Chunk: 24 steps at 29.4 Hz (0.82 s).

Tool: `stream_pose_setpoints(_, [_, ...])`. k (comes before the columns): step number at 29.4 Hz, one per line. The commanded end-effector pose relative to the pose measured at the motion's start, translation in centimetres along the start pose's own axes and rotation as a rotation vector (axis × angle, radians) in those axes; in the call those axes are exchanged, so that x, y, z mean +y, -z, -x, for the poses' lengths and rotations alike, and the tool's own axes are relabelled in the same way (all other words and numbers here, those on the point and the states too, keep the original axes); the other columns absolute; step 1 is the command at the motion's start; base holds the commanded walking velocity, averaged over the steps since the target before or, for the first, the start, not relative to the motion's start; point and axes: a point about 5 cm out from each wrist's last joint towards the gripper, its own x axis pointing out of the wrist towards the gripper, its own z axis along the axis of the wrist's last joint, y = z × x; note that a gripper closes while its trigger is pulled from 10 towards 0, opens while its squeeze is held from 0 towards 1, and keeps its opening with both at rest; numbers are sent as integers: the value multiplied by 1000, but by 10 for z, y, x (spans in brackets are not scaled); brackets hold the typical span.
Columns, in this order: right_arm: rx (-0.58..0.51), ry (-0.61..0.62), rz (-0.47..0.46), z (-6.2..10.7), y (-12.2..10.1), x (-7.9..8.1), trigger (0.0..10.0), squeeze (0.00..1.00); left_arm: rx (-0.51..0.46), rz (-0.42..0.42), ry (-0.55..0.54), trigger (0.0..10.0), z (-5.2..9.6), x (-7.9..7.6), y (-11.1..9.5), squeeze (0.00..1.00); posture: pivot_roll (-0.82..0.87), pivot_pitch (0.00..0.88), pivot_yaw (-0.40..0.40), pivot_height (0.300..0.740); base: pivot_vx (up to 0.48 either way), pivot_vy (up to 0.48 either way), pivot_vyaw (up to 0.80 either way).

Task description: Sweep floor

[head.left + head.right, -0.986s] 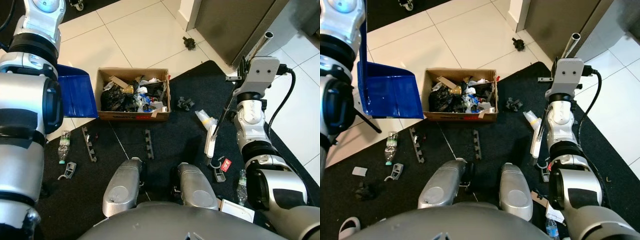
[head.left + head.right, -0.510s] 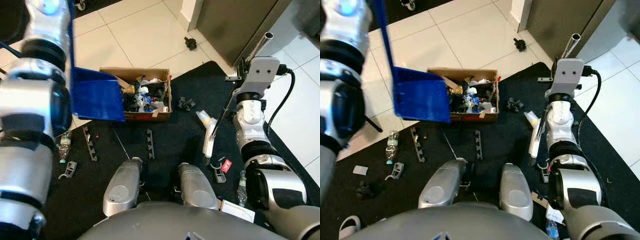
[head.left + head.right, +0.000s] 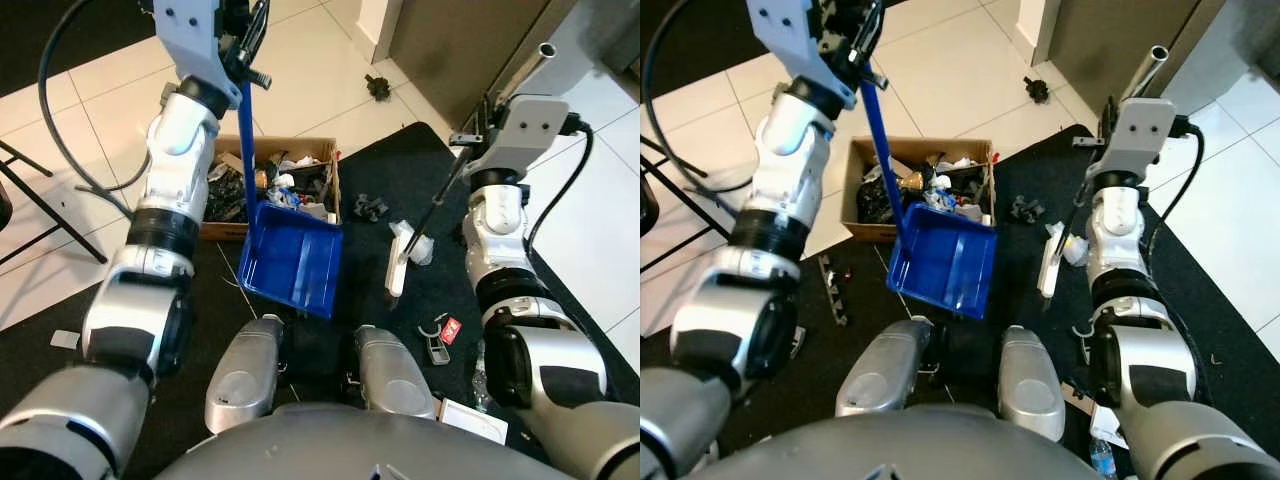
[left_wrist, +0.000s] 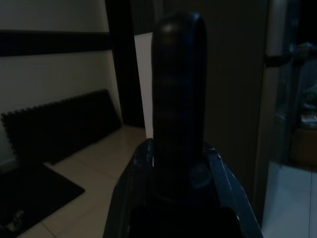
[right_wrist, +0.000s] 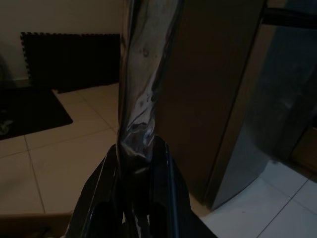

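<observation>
My left gripper (image 3: pixel 243 45) is raised and shut on the long handle of a blue dustpan (image 3: pixel 293 258). The pan hangs low over the black mat, just in front of the cardboard box (image 3: pixel 215 228) full of trash. In the left wrist view the dark handle (image 4: pixel 178 109) stands between the fingers. My right gripper (image 3: pixel 478 138) is shut on the metal broom pole (image 5: pixel 142 89). The white brush head (image 3: pixel 397 272) rests on the mat beside a crumpled clear plastic piece (image 3: pixel 421 249).
Loose debris lies on the black mat (image 3: pixel 380 160): a black clip (image 3: pixel 371 208), a red tag (image 3: pixel 452 330) and a small bottle (image 3: pixel 483 362). A black lump (image 3: pixel 379 86) sits on the white tiles near a dark cabinet (image 3: pixel 470 50). My knees (image 3: pixel 250 370) are at the bottom.
My left arm swung the dustpan from left of the box across to its front right, down over the mat. The brush head shifted slightly left.
</observation>
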Motion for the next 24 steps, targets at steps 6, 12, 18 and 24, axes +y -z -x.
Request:
stream_pose_setpoints(6, [13, -48, 0, -2, 0, 9, 10000, 0, 17, -41, 27, 10000, 31, -19, 1, 0, 174, 0, -20, 740, 0, 0, 0])
stream_pose_setpoints(12, [27, -55, 10, -2, 3, 6, 10000, 0, 111, -39, 42, 10000, 57, -29, 15, 0, 179, 0, -30, 740, 0, 0, 0])
stream_pose_setpoints(18, [37, -65, 18, -1, 5, 6, 10000, 0, 208, -12, 41, 10000, 77, -32, 25, 0, 181, 0, -33, 740, 0, 0, 0])
stream_pose_setpoints(24, [49, -69, 24, 2, 8, 5, 10000, 0, 291, -163, -85, 10000, 105, -10, 38, 0, 179, 0, -29, 740, 0, 0, 0])
